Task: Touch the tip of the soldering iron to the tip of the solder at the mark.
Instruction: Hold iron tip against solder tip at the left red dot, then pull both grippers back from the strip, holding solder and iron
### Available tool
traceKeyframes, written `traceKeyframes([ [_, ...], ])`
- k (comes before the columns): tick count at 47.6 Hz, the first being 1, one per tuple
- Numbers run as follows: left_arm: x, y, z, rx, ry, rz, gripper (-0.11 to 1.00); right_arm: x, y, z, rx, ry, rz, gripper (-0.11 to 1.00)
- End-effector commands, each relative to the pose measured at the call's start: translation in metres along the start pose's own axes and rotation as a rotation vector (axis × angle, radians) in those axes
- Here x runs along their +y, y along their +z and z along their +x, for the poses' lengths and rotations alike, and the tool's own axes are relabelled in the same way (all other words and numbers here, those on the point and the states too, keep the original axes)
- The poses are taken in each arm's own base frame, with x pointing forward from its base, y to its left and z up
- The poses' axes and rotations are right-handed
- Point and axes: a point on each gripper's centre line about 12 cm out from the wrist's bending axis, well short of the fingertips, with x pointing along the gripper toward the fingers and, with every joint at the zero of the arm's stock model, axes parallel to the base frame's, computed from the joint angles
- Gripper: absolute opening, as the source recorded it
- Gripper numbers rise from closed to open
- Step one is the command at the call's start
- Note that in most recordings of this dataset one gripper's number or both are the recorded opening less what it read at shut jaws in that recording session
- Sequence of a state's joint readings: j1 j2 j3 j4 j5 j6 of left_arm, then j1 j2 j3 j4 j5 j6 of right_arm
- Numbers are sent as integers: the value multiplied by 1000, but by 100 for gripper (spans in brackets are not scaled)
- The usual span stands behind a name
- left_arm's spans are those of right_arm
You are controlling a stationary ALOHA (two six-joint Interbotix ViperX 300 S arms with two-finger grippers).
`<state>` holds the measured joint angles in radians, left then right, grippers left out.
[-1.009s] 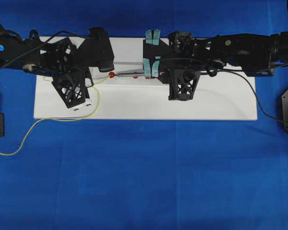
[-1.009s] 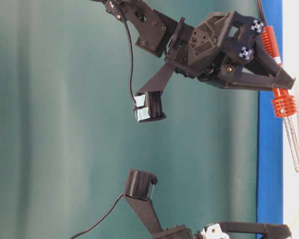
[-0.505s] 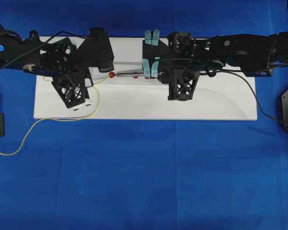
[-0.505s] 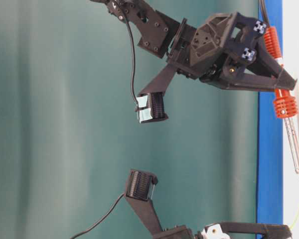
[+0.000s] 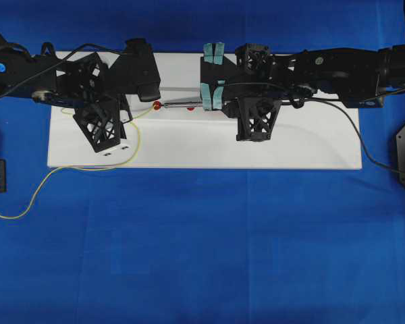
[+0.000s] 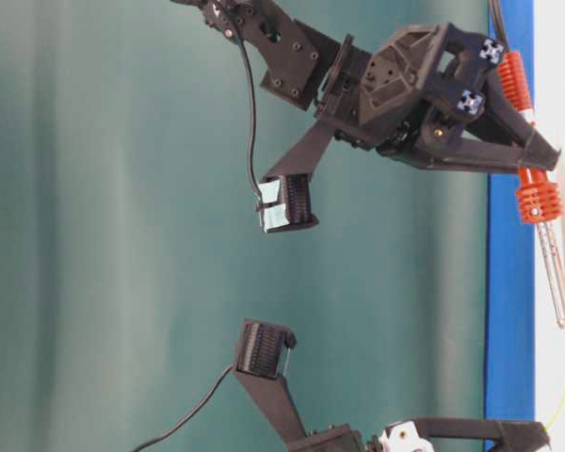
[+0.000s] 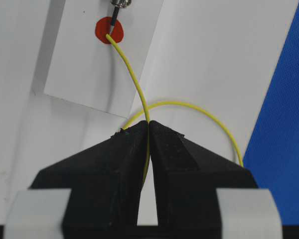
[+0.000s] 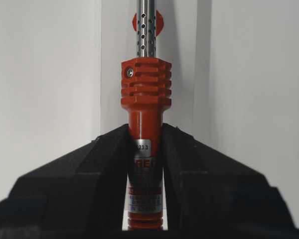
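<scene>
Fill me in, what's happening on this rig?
A two-arm soldering touch. The right end effector is shut on the soldering iron by its red handle. The left end effector is shut on the solder, a thin yellow wire. Both tips sit at the red mark on the white board, looking in contact in the left wrist view.

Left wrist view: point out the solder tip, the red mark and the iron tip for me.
solder (image 7: 124,57): left wrist view, on the yellow wire just below its tip.
red mark (image 7: 102,34): left wrist view, left half of the dot.
soldering iron (image 7: 113,22): left wrist view, dark tip over the mark.
</scene>
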<state>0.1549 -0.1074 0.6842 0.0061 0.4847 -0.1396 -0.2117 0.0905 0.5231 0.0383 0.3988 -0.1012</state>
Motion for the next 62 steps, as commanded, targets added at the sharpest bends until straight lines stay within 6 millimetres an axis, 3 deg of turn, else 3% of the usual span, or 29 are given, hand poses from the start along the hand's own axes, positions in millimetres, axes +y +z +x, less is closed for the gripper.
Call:
traceKeyframes([
  [1, -1, 5, -4, -23, -2, 6, 2, -2, 14, -7, -46, -5, -2, 6],
  [46, -1, 4, -5, -23, -2, 7, 2, -1, 13, -7, -44, -5, -2, 6],
  [53, -1, 1, -12, -33, -5, 11, 2, -2, 13, -7, -44, -5, -4, 6],
  [62, -4, -5, -37, -92, -20, 18, 2, -2, 13, -7, -44, -5, -4, 6],
])
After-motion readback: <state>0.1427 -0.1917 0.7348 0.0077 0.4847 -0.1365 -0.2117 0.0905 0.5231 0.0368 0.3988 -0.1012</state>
